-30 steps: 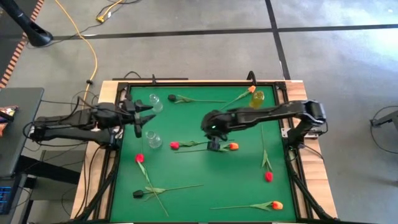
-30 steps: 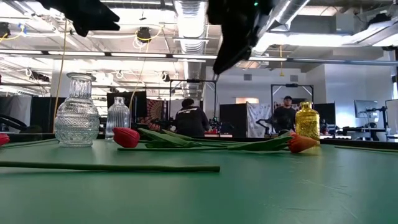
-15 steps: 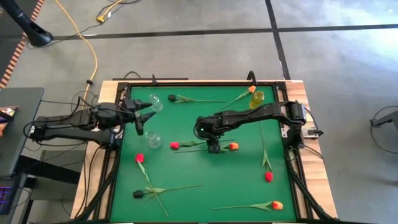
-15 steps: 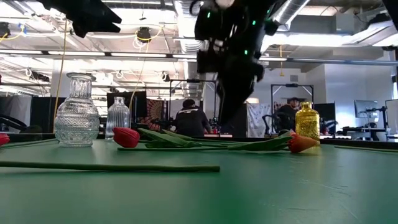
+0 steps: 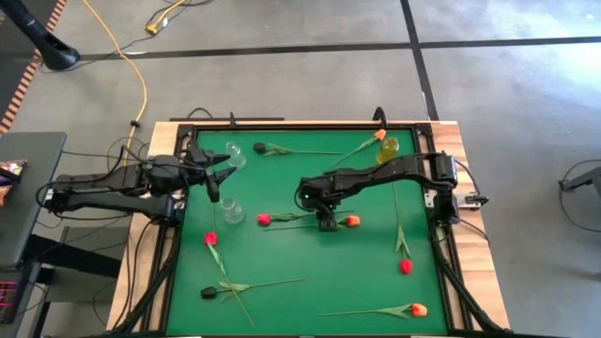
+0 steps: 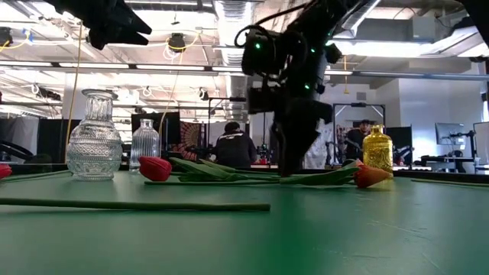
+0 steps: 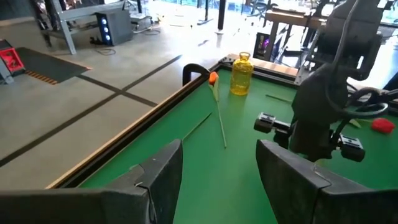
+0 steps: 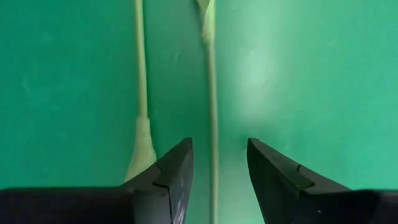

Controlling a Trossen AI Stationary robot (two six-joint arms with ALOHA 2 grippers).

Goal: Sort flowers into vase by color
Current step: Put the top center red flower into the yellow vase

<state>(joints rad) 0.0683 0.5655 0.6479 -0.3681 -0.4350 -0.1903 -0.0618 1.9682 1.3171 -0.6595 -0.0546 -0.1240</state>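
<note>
Right gripper (image 5: 326, 222) is down at the middle of the green table (image 5: 310, 263), fingers parted narrowly and straddling a thin green stem (image 8: 212, 124) — nothing pinched, the stem runs free between the tips in the wrist view, with a second stem (image 8: 140, 74) lying just beside it. From the low camera that gripper (image 6: 294, 164) hangs right over the pair of crossed tulips, a red tulip (image 6: 156, 168) pointing one way and an orange tulip (image 6: 372, 176) the other; which of the two stems it straddles is hard to say from here.

Left gripper (image 5: 212, 180) hovers over the table's left side, fingers apart and empty, between two clear glass vases (image 5: 231, 212). A yellow vase (image 5: 389, 148) stands at the far right, an orange flower (image 5: 379, 136) lying beside it.

Flowers are scattered flat on the mat: a dark one (image 5: 260, 147) near the far edge, a red one (image 5: 211, 238) at left, another dark head (image 5: 207, 293) near the front, a red head (image 5: 406, 267) at right, an orange one (image 5: 418, 309) at the front right.
</note>
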